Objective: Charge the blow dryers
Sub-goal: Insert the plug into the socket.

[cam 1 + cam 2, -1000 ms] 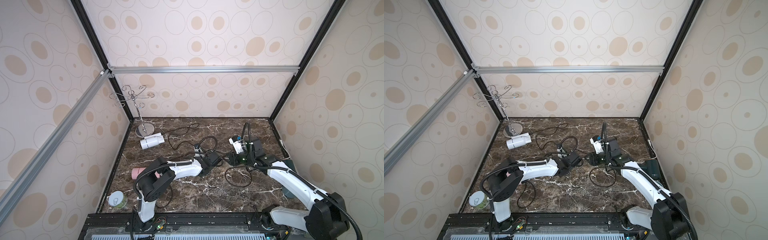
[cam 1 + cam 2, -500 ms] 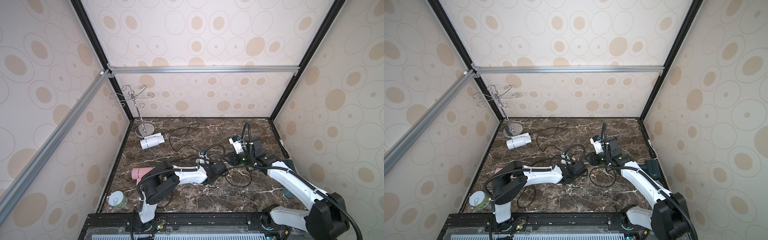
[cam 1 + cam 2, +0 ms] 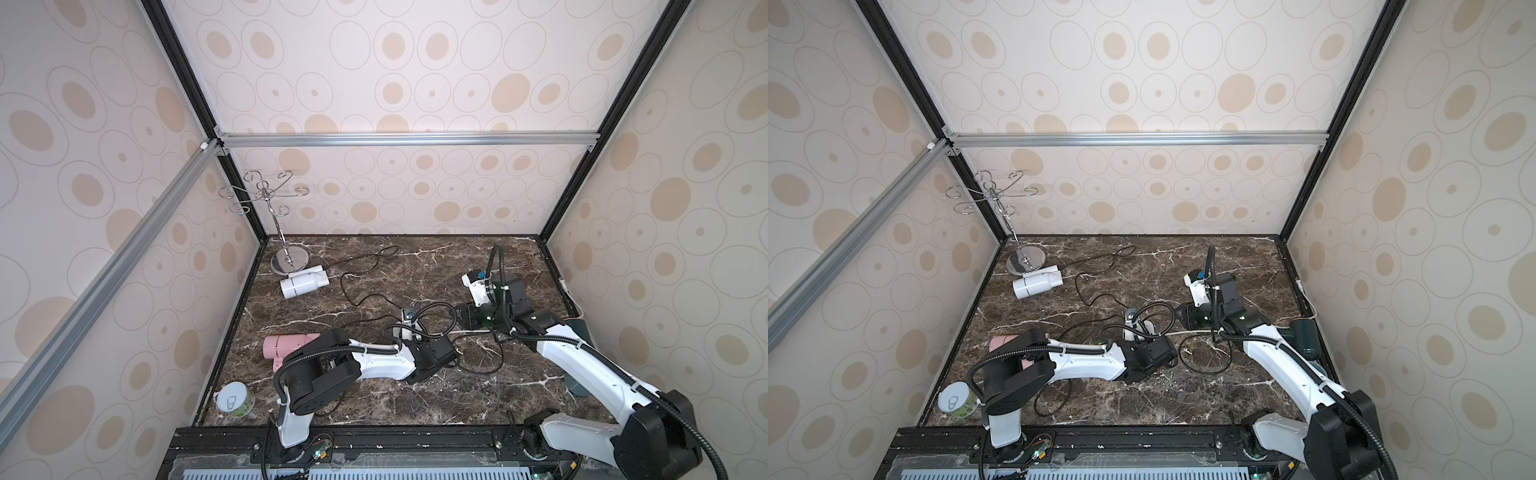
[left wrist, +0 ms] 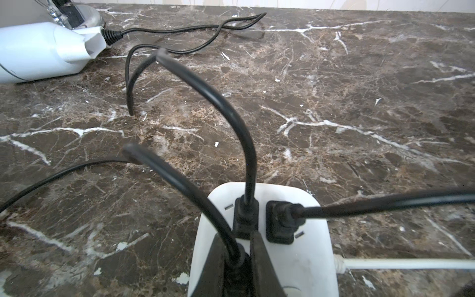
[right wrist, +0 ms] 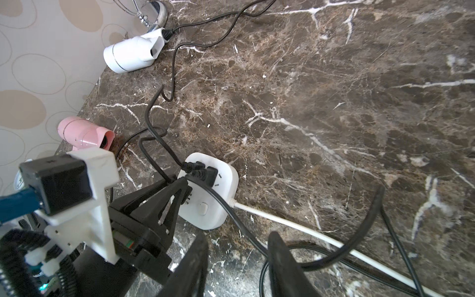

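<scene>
Low at the left of both top views a round can (image 3: 235, 402) is standing at the table's edge. Up and to the right of it the pink dryer (image 3: 286, 345) is lying on its side, one end disappearing under the left arm (image 3: 382, 365). Higher on the left, the white dryer (image 3: 303, 284) is lying just beside the foot of a wire stand (image 3: 289, 261); the left wrist view is cutting it off at its upper left edge. At mid-frame the arm's own camera is covering most of the socket block (image 4: 303, 257), so only the wrist views are showing it well. Two black plugs (image 4: 245, 218) are sitting in it, and the left gripper (image 4: 236, 248) is clenching a third plug (image 4: 235, 263) at the bottom edge, where the frame is cropping its seat in the block. The right gripper (image 5: 238, 235) is hanging released, a black cord (image 5: 250, 239) passing loosely between its fingers. Far right, the dark green dryer (image 3: 1306, 337) is lying half hidden behind the right arm (image 3: 1279, 361).
</scene>
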### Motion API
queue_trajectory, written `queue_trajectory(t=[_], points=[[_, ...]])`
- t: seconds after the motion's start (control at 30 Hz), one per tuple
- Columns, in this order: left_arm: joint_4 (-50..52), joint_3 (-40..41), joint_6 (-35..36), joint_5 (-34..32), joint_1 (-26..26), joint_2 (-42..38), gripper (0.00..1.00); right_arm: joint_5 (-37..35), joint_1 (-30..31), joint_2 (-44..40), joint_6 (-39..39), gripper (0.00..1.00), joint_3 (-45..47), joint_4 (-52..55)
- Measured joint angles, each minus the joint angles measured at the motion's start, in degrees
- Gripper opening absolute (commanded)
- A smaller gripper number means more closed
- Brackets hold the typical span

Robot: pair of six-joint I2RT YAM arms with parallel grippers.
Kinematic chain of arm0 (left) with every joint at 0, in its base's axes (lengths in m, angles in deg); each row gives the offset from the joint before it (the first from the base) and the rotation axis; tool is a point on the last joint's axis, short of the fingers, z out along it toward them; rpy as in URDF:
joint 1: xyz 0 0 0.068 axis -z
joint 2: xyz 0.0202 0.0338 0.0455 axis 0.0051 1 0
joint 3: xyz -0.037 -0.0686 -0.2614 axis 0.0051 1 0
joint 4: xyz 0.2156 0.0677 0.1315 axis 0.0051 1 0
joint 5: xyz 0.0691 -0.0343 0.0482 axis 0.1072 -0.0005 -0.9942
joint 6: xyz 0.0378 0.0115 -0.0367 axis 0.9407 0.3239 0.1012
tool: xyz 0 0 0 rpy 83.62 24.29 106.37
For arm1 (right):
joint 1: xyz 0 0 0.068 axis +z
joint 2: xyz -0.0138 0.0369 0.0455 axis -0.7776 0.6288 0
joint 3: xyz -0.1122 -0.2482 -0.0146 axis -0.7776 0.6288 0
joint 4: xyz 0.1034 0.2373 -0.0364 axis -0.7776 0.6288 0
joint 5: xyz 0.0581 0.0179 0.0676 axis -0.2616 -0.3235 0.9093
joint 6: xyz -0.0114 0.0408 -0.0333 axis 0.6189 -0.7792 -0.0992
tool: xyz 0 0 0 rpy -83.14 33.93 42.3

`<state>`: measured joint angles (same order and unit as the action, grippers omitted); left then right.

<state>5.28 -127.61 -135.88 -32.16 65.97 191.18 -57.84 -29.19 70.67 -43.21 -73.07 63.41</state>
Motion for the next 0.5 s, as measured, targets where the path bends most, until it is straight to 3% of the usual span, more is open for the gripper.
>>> queue_trajectory(t=[0.5], points=[[-7.7,8.5,-1.4,-6.6,6.3,-0.6,0.00,-1.1,0.0,-3.0,-0.2,0.39,1.3,0.7]])
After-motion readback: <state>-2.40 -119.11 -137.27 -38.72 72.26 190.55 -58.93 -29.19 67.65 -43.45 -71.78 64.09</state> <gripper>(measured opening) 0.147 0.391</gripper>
